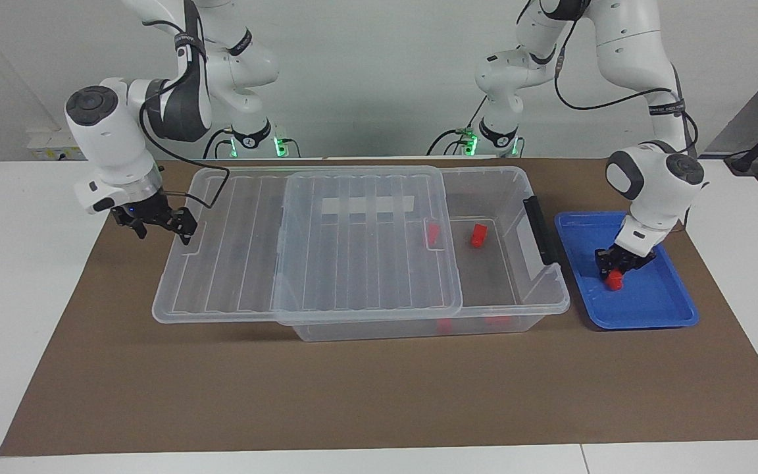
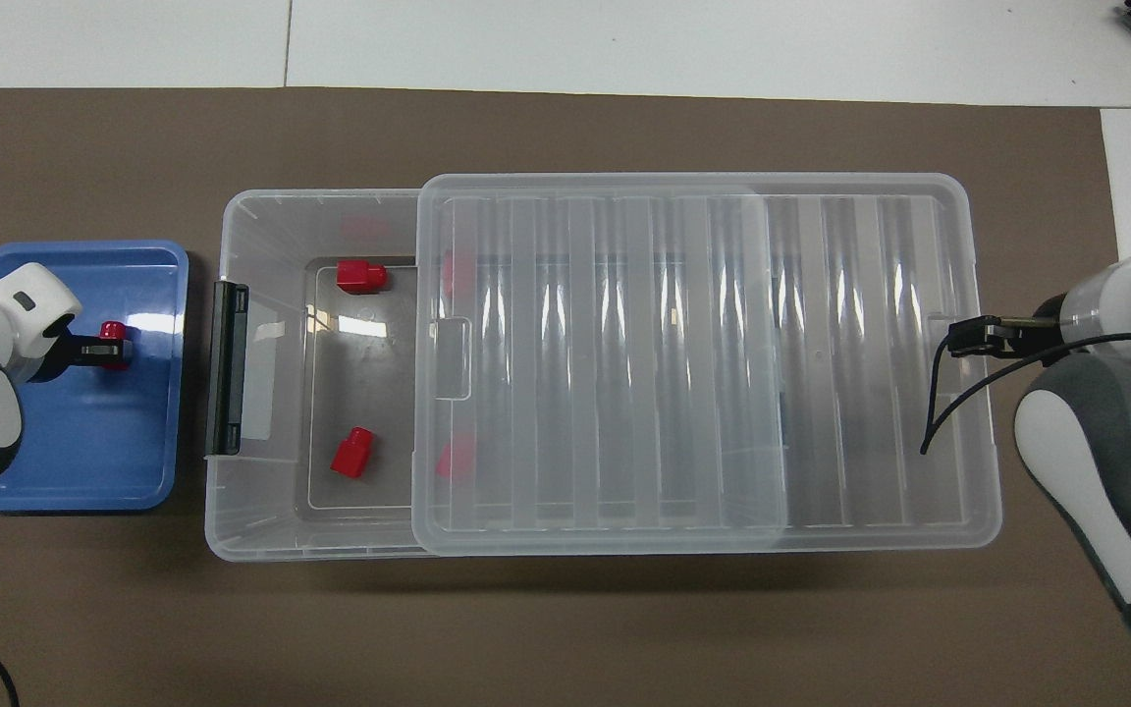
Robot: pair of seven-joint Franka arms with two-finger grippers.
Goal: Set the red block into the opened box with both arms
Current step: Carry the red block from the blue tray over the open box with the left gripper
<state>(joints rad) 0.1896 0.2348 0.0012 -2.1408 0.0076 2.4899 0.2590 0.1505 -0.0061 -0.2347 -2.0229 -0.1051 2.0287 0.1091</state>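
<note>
The clear box [image 1: 517,191] [image 2: 261,211] stands mid-table, its ribbed lid [image 1: 353,263] [image 2: 624,393] slid partway off toward the right arm's end. Two red blocks [image 1: 479,235] [image 2: 361,276] [image 2: 352,452] lie on the uncovered floor. Down in the blue tray [image 1: 649,303] [image 2: 84,462], my left gripper [image 1: 616,266] [image 2: 119,347] is shut on a third red block [image 1: 613,283] [image 2: 113,329]. My right gripper [image 1: 163,232] [image 2: 963,339] is at the lid's outer end, fingers spread, one fingertip [image 1: 186,235] against the lid's rim.
A black latch [image 1: 540,227] [image 2: 229,368] sits on the box's end next to the tray. More red shapes show blurred through the lid and the box wall. A brown mat [image 1: 353,395] covers the table under everything.
</note>
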